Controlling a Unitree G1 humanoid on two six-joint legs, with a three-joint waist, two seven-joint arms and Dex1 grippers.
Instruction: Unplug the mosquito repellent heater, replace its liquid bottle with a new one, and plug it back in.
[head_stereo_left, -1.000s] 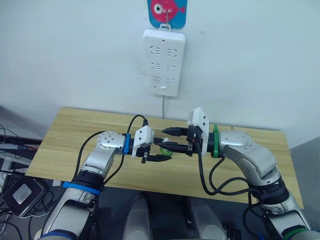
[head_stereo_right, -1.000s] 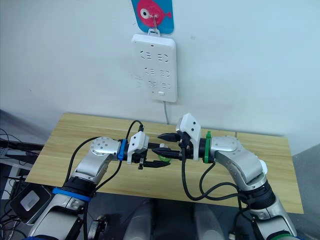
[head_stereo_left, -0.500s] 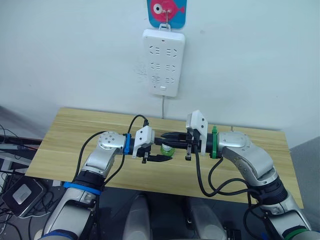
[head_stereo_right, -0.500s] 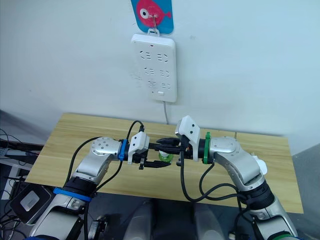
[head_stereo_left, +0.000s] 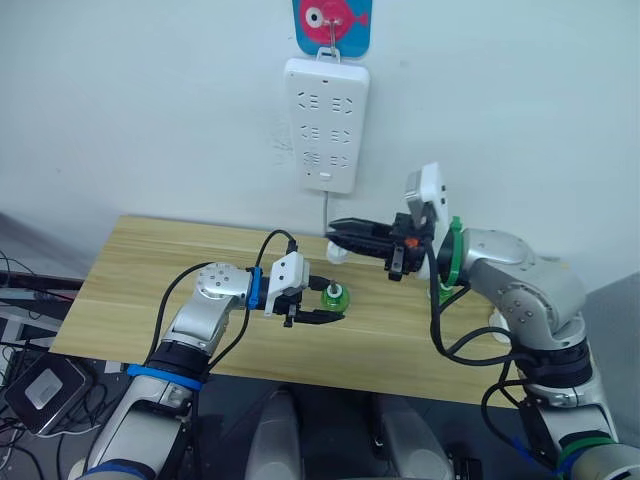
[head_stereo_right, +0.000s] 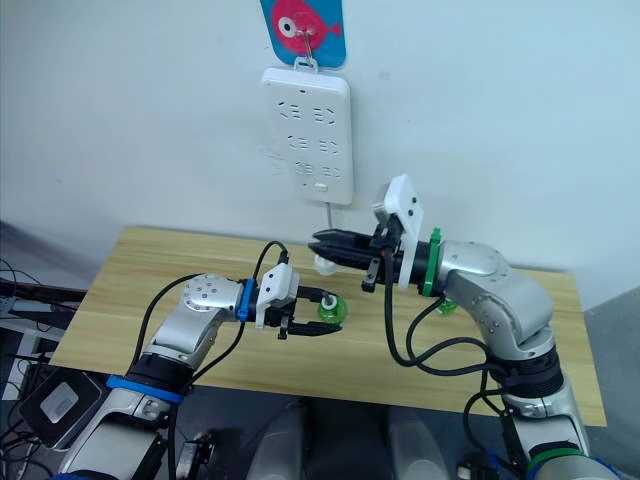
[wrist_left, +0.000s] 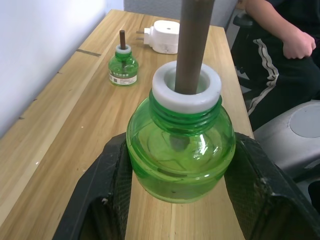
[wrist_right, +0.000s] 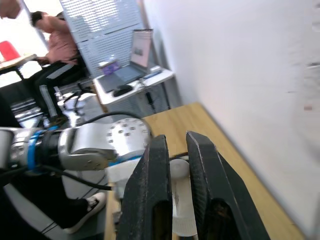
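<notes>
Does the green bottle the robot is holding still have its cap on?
No, the cap is off. The green bottle in the left gripper shows a bare brown wick rising from its white neck ring.

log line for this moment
left tool shut on new bottle, wick bare | right tool shut on cap | old bottle, heater on table
</notes>
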